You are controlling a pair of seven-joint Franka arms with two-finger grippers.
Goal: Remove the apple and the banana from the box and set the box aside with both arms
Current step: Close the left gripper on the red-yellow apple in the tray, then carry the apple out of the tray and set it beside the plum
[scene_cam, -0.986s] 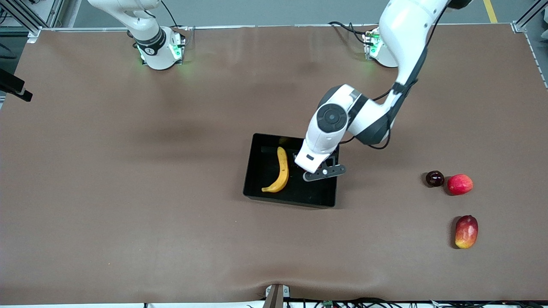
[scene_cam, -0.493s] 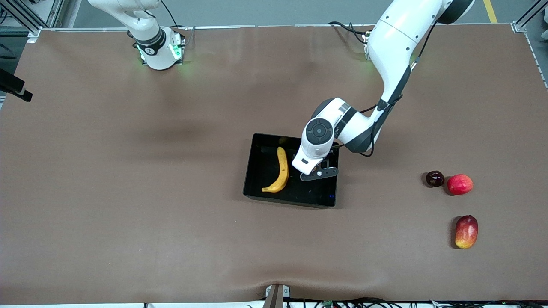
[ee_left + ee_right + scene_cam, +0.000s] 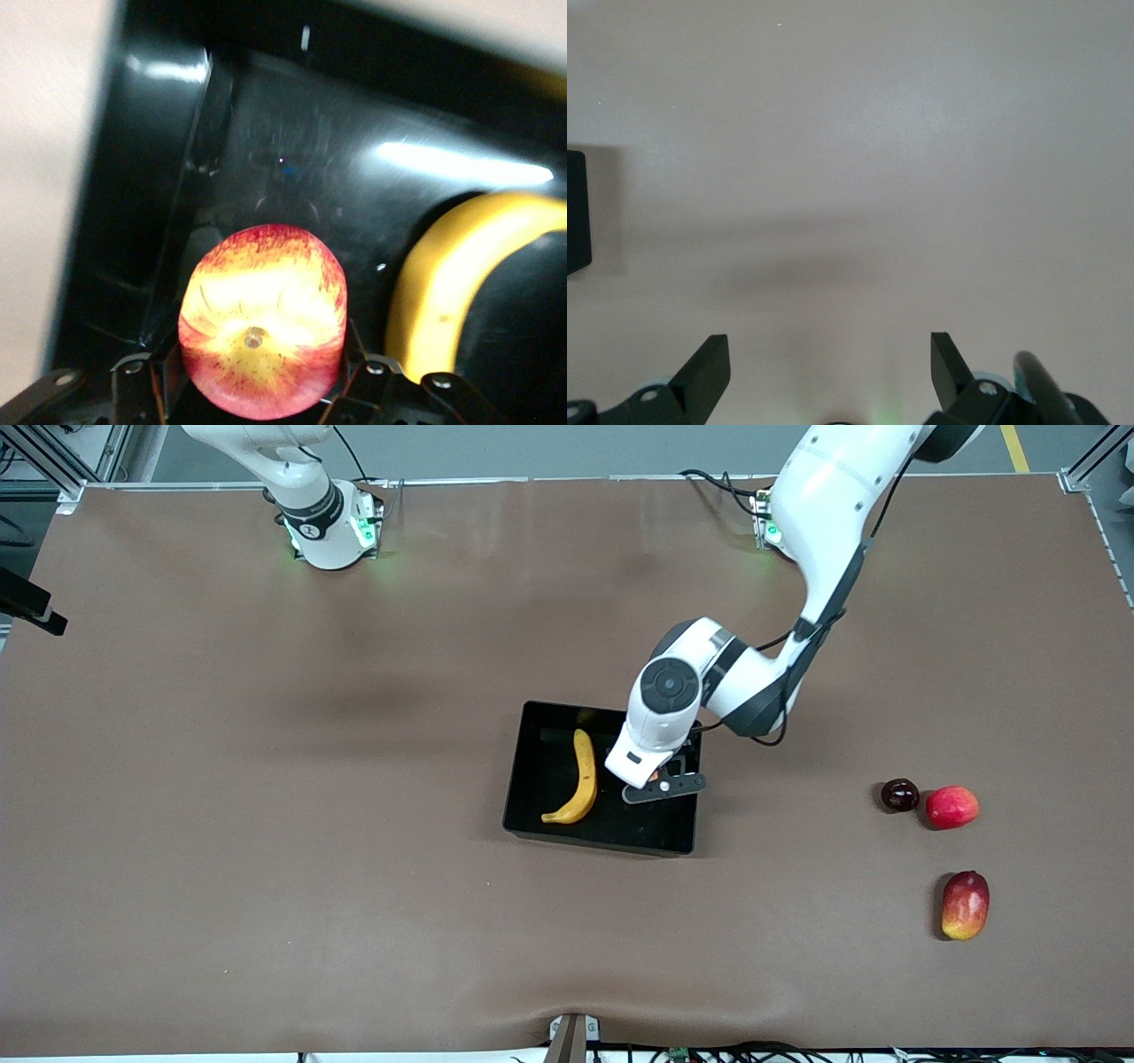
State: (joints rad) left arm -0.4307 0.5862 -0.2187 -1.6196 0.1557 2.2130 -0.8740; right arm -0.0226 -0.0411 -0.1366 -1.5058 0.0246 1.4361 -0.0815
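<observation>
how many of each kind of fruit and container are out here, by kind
banana: 1, lying in the tray
apple: 2, one between the left gripper's fingers over the tray, another on the table toward the left arm's end
mango: 1
small dark round fruit: 1
black tray: 1
total: 6

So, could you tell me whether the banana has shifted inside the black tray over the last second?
No. The banana lies in the same spot in the black tray, just as close to the wall toward the right arm's end.
</observation>
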